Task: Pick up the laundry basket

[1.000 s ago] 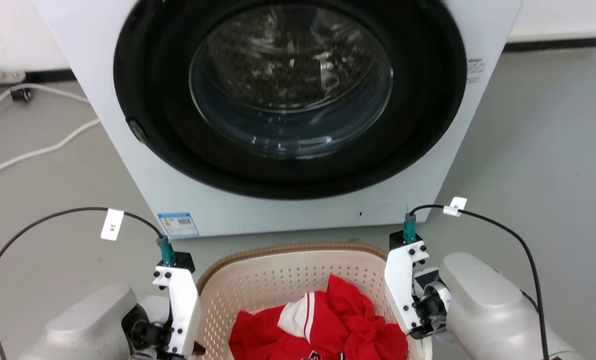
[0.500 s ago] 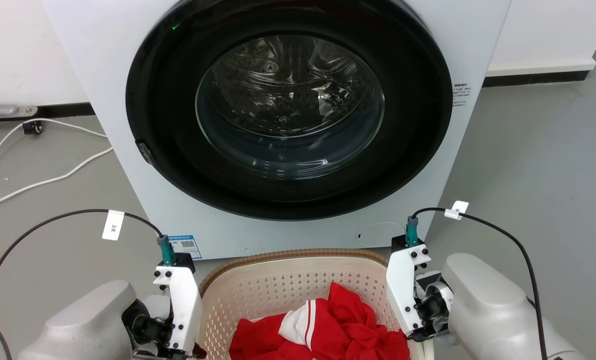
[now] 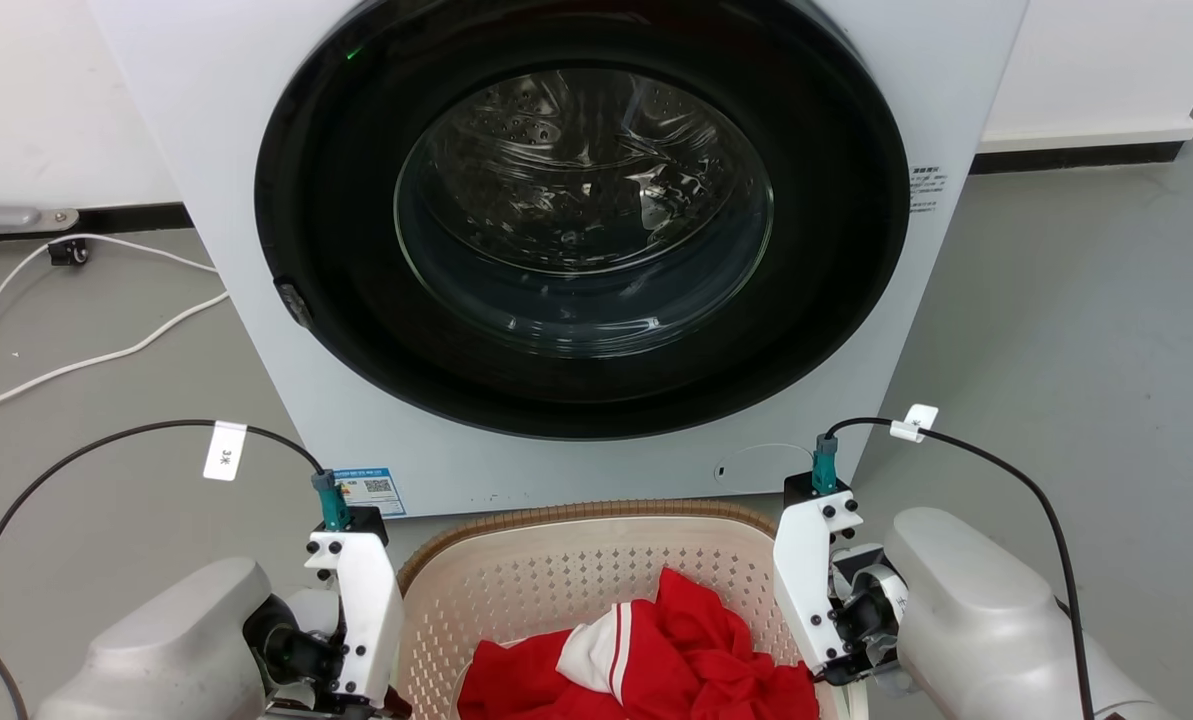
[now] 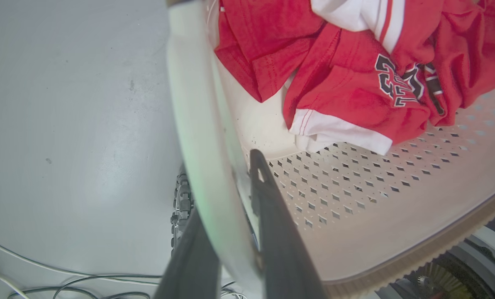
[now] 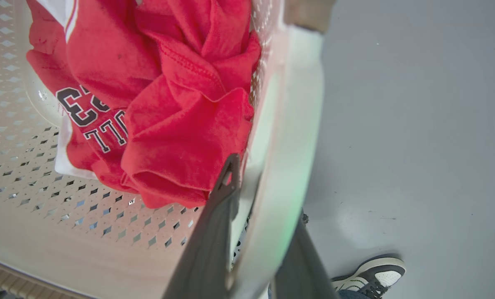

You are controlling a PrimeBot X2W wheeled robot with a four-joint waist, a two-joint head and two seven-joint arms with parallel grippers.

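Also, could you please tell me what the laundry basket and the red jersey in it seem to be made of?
The laundry basket: probably moulded plastic, matte cream, judging by its uniform diamond perforations; the brown rim looks woven. The red jersey: apparently soft knit fabric, creased, with stitched hems.

1. In the head view, the pale grey left forearm (image 3: pixel 156 650) reaches in from the lower left, with its white left wrist (image 3: pixel 361 610) standing upright.
2. The pale grey right forearm (image 3: pixel 986 610) reaches in from the lower right, with its white right wrist (image 3: pixel 806 580) also upright.
3. The left claw (image 4: pixel 220 178) has its two dark fingers pinched on the left handle (image 4: pixel 193 104) of the laundry basket (image 4: pixel 396 199), one finger inside the wall and one outside.
4. The right claw (image 5: pixel 266 189) is clamped the same way on the right handle (image 5: pixel 288 145), with one finger on each side.
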